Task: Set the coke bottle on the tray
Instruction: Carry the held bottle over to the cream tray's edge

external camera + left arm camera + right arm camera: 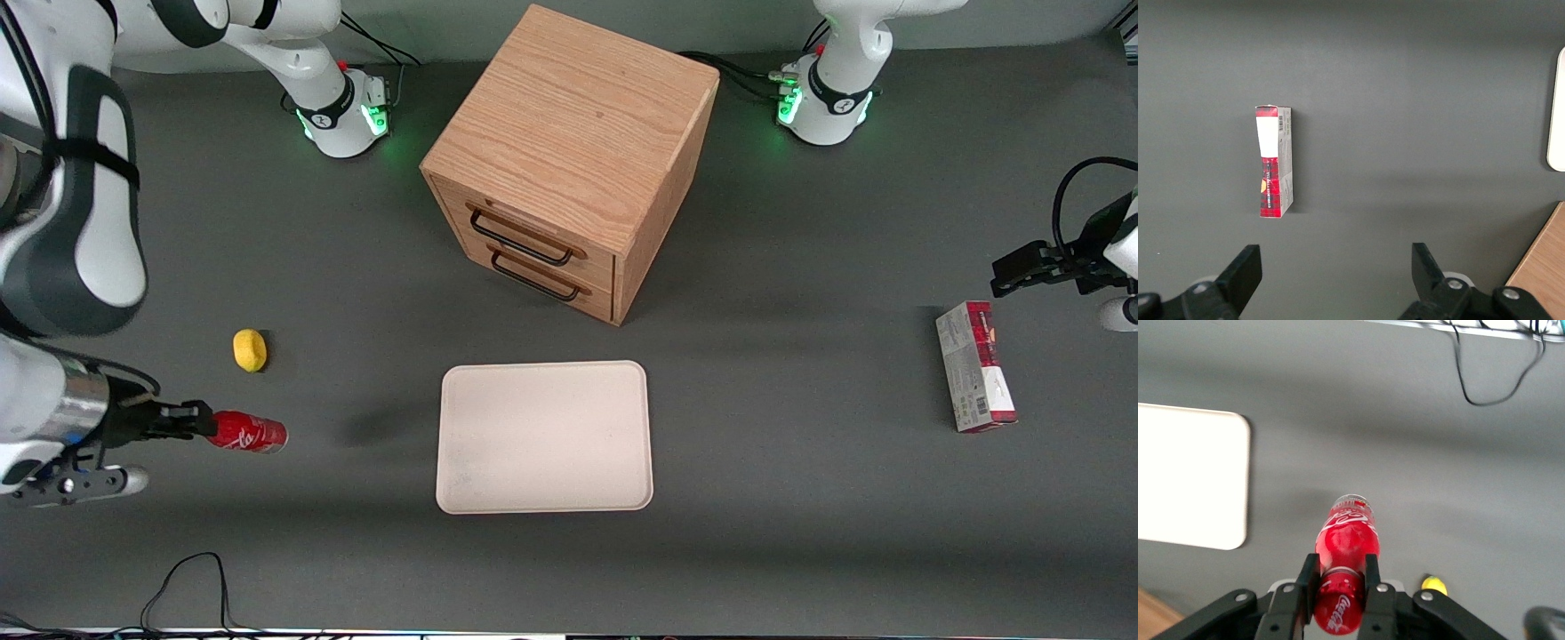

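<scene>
The coke bottle point(250, 433) is small, glossy red with white script. It hangs upright in my gripper point(203, 421) toward the working arm's end of the table. In the right wrist view the two black fingers are closed on the bottle's point(1346, 550) cap end and my gripper point(1339, 573) holds it above the grey table. The pale cream-pink tray point(544, 436) lies flat at the table's middle, apart from the bottle, and its corner shows in the right wrist view point(1191, 480).
A yellow lemon point(250, 349) lies farther from the front camera than the bottle. A wooden two-drawer cabinet point(569, 160) stands farther back than the tray. A red-and-grey carton point(975, 365) lies toward the parked arm's end. A black cable point(182, 591) lies near the front edge.
</scene>
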`<control>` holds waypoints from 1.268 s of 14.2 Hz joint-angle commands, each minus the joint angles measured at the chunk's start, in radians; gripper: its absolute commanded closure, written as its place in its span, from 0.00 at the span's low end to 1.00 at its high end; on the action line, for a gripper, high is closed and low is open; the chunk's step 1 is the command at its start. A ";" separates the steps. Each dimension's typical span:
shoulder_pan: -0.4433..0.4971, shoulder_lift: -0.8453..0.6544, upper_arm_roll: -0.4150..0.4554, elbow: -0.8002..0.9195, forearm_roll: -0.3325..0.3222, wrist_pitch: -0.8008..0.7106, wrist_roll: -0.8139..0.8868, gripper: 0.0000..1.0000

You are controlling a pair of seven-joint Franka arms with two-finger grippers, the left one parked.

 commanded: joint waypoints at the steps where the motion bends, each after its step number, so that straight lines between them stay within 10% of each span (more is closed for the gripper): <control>1: 0.018 0.029 0.091 0.081 -0.040 -0.015 0.113 1.00; 6: 0.060 0.153 0.416 0.083 -0.378 0.163 0.396 1.00; 16: 0.117 0.374 0.421 0.045 -0.415 0.402 0.410 0.96; 17: 0.117 0.374 0.421 0.037 -0.415 0.402 0.417 0.89; 18: 0.114 0.374 0.421 0.036 -0.413 0.402 0.419 0.37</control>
